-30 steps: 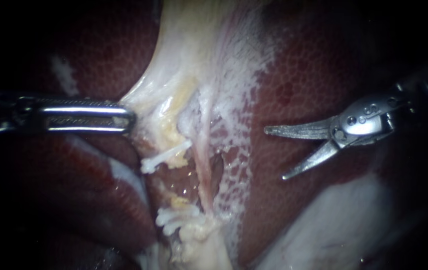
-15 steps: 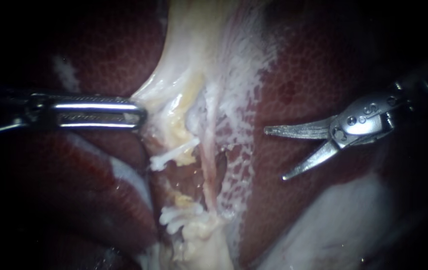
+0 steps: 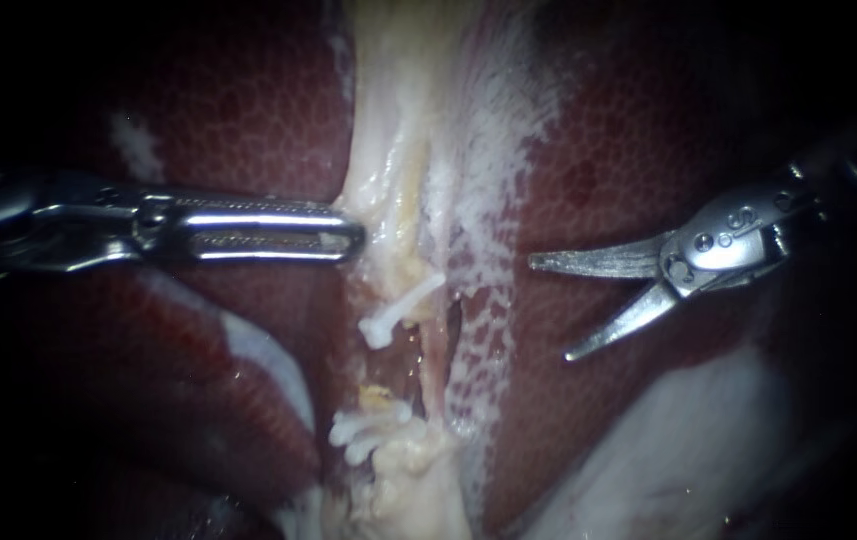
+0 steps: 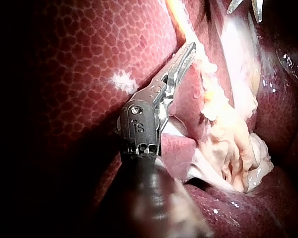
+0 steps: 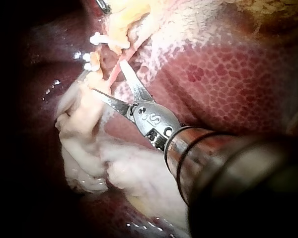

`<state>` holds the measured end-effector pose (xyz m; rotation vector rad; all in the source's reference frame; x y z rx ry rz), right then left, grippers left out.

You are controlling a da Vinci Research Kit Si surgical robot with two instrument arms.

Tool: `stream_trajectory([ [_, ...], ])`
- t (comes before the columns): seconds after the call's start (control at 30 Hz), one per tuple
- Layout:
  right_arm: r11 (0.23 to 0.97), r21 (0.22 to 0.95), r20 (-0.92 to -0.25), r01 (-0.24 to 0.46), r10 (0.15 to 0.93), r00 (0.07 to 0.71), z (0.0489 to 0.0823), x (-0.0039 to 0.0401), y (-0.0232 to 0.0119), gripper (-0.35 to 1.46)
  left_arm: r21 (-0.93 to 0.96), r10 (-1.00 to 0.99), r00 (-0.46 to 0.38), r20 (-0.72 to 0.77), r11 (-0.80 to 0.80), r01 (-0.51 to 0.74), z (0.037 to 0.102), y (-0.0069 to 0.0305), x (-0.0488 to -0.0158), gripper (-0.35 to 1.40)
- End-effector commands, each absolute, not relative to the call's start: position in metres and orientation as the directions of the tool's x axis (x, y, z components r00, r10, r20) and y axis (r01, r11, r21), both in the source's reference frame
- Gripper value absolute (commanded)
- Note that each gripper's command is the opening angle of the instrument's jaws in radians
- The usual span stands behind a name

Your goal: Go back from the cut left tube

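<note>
Left tool [image 3: 353, 240], clamped on pale tissue [image 3: 388, 190], has carried it rightward; right tool [image 3: 551, 308] gapes wide over liver [image 3: 628, 130].

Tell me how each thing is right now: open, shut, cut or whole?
left instrument: shut on the edge of the pale tissue.
right instrument: blades open, holding nothing, over the liver.
left tube: cut in two, with a gap between its ends.
upper clip: shut on the upper end.
lower clips: shut on the lower end.
</note>
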<state>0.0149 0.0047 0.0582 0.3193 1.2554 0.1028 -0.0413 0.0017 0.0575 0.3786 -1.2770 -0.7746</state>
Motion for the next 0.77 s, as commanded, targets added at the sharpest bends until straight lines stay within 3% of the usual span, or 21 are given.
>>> stream_trajectory([
  [0.03, 0.951, 0.293, -0.916, 0.097, 0.250, 0.312, 0.0583, 0.0149, 0.0047, 1.40, 0.650, -0.700, 0.089, 0.708, 0.696, 0.305, 0.0576, 0.0017, -0.0413, -0.35],
  [0.77, 0.951, 0.293, -0.916, 0.096, 0.251, 0.312, 0.0583, 0.0150, 0.0047, 1.40, 0.655, -0.704, 0.087, 0.705, 0.693, 0.301, 0.0577, 0.0016, -0.0417, -0.35],
])
